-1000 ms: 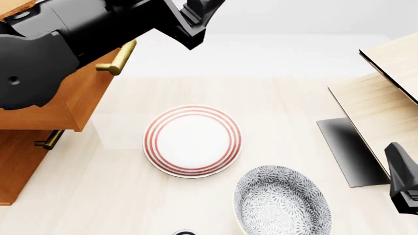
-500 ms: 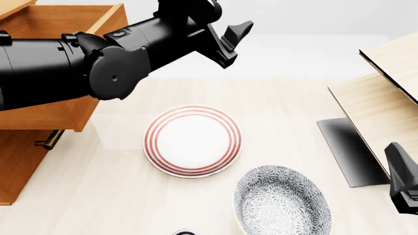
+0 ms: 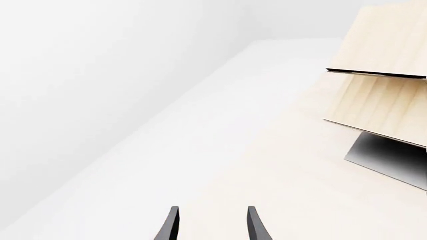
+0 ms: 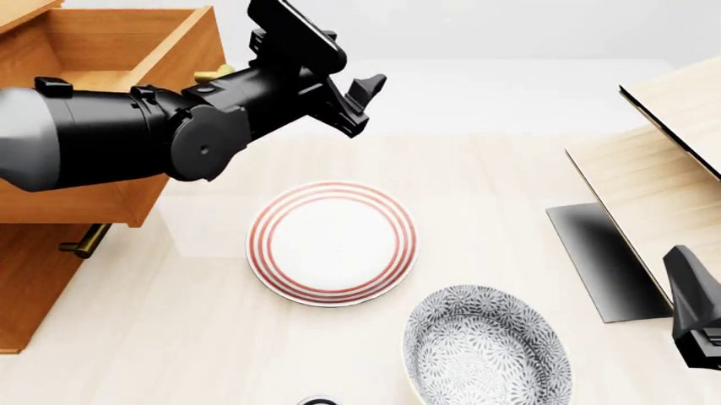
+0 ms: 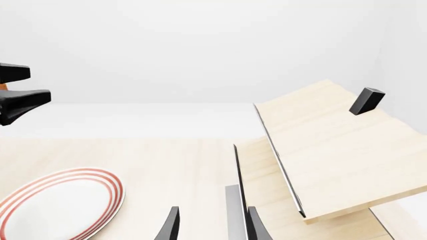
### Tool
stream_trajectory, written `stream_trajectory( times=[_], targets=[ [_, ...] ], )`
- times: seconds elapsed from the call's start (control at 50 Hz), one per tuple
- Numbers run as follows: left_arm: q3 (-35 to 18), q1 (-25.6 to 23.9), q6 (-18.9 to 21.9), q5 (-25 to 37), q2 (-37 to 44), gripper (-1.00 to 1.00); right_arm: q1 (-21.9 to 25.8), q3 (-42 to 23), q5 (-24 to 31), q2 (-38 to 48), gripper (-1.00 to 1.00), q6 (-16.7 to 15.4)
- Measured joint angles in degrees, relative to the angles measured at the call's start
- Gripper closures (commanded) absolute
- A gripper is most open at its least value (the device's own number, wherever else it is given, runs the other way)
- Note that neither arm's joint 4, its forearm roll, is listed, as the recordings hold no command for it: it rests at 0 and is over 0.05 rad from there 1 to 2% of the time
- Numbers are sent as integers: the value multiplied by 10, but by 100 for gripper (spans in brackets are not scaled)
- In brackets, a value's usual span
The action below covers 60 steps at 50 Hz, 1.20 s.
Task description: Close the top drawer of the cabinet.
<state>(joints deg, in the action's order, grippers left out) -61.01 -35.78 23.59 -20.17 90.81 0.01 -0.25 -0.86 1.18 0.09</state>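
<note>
The top drawer (image 4: 107, 51) of orange-brown wood stands pulled out at the upper left of the front view, open and empty inside as far as I see. My left arm crosses its front and hides most of the brass handle; only its tip (image 4: 214, 74) shows. The cabinet (image 4: 29, 287) sits below it, and its lower drawer handle (image 4: 84, 242) shows. My left gripper (image 4: 363, 105) is open and empty, to the right of the drawer front and pointing away from it; its wrist view (image 3: 212, 225) shows only table and pale panels. My right gripper (image 5: 212, 225) is open and empty at the right edge (image 4: 693, 312).
A white plate with red rings (image 4: 333, 243) lies mid-table, with a grey patterned bowl (image 4: 487, 346) nearer to me. A pale light-wood panel structure with black edges (image 4: 664, 169) stands at the right over a dark base (image 4: 603, 261); it also shows in the right wrist view (image 5: 333, 150).
My left arm has swung over the drawer front, and its gripper has moved back left and down. The drawer has not moved. The right arm is still.
</note>
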Motion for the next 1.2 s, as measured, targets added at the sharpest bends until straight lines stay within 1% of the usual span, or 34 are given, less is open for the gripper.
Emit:
stream_trajectory(
  times=[0.52,0.98,1.2],
  targets=[
    [43,62,-9,-24,28,-100,0,0,0,0,-100,0],
    [76,116,-18,-19,-2,-100,0,0,0,0,-100,0],
    [96,149,-18,-18,-24,-100,0,0,0,0,-100,0]
  ],
)
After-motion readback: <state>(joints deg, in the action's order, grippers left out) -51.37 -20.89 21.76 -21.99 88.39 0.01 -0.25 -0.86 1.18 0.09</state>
